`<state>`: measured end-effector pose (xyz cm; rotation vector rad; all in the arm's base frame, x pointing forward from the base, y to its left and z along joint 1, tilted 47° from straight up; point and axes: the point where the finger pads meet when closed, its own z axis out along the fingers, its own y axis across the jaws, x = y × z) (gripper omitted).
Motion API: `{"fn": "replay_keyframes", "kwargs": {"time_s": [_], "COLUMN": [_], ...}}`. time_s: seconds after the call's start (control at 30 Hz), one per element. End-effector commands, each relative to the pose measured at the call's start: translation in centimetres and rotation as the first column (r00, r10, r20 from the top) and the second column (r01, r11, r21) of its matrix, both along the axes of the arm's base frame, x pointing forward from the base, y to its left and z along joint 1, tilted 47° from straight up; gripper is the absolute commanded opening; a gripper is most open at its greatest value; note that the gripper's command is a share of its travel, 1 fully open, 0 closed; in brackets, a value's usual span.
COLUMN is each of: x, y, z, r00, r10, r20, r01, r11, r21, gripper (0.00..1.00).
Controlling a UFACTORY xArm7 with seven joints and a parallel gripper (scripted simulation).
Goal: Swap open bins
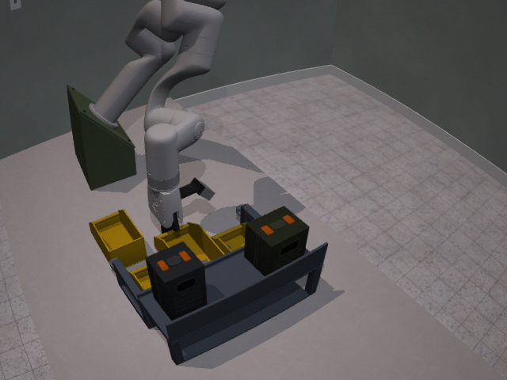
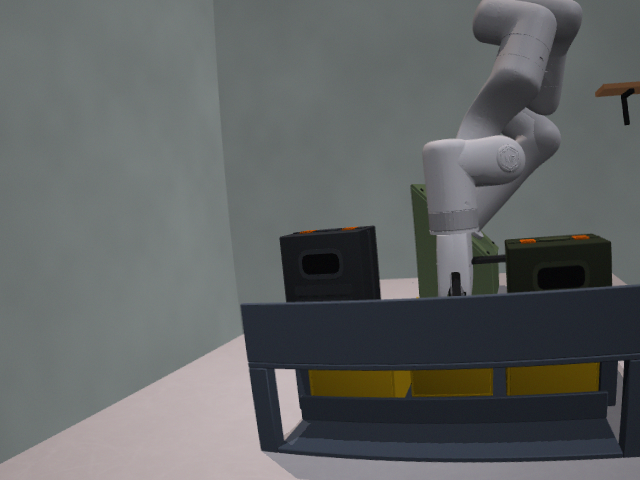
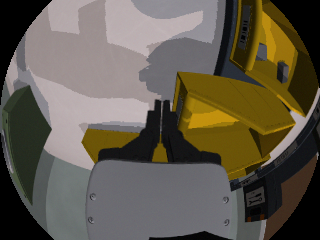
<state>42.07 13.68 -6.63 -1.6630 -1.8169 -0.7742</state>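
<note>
My gripper [image 1: 169,229] [image 2: 455,293] [image 3: 161,109] is shut, pointing down, just in front of the middle bin's front end; I see nothing between the fingers. The middle yellow bin [image 1: 207,241] [image 2: 452,382] [image 3: 232,97] is on the shelf [image 1: 245,295] [image 2: 439,333] [image 3: 223,45]. In the wrist view it lies askew and looks tilted; whether the fingers touch it I cannot tell. Its visible inside shows no parts. Another yellow bin [image 1: 118,236] [image 3: 107,145] stands upright on the table, left of the shelf's front; I see no parts in it.
The left shelf bin [image 1: 140,279] [image 2: 351,382] is mostly hidden. The right shelf bin [image 1: 233,238] [image 2: 553,379] [image 3: 295,45] holds grey parts. A black case [image 1: 176,286] [image 2: 330,263] and a green case [image 1: 276,241] [image 2: 558,263] stand on the shelf's upper board.
</note>
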Motion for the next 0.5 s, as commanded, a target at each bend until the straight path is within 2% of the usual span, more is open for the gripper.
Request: {"fn": "replay_keyframes", "kwargs": {"time_s": [0.0,0.47], "x": [0.19,0.40], "y": [-0.18,-0.17], "z": [0.03,0.04], "r00": [1.000,1.000], "r10": [-0.003,-0.003], "r20": [0.003,0.003], "r01": [0.003,0.003], "r11": [1.000,1.000], "r21": [-0.002,-0.002], "gripper": [0.00,0.00]}}
